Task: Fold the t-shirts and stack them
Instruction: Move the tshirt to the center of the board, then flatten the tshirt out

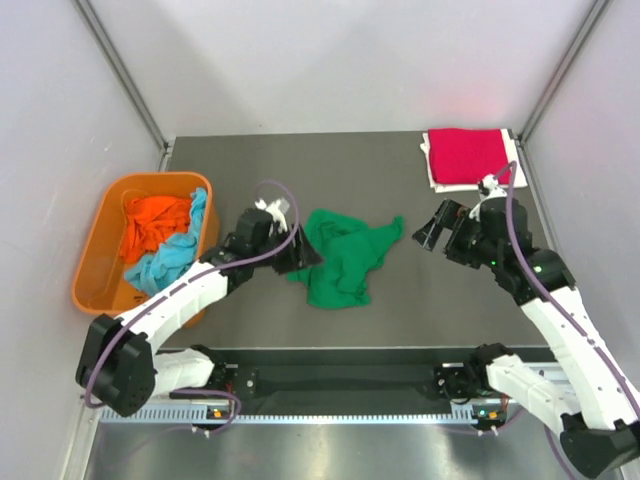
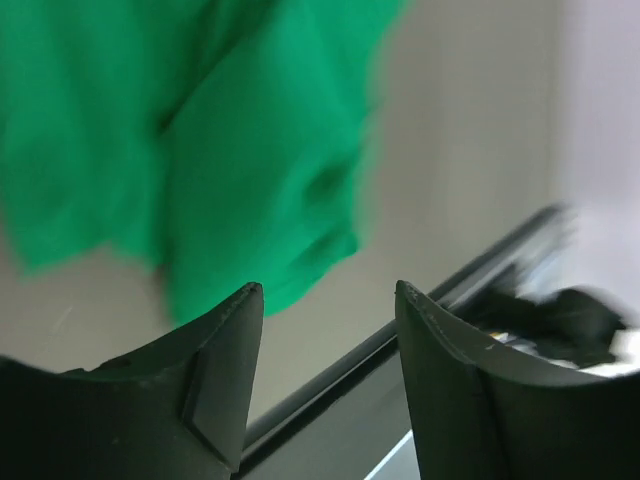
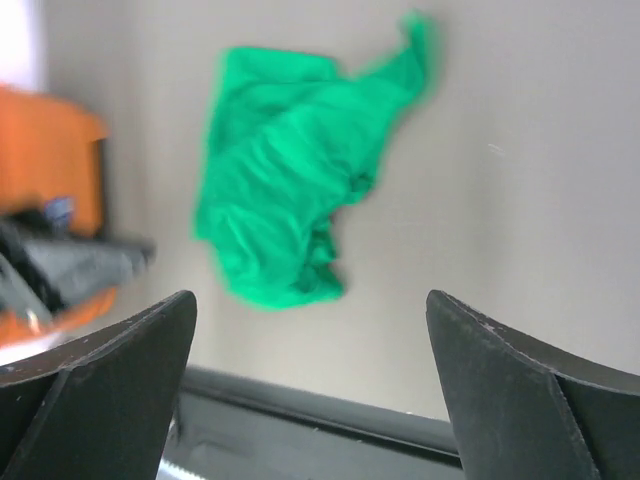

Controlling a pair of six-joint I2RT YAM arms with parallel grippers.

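Looking mid-frame, you find the left gripper [image 1: 293, 255] about half open and empty at the left edge of the crumpled green t-shirt [image 1: 345, 258]. Your right gripper [image 1: 428, 232], wide open and empty, sits just right of it. At the left, the orange tub [image 1: 95, 250] holds the orange t-shirt [image 1: 155, 220] and the light blue t-shirt [image 1: 170, 262]. The red t-shirt [image 1: 465, 155] lies folded in the upper right.
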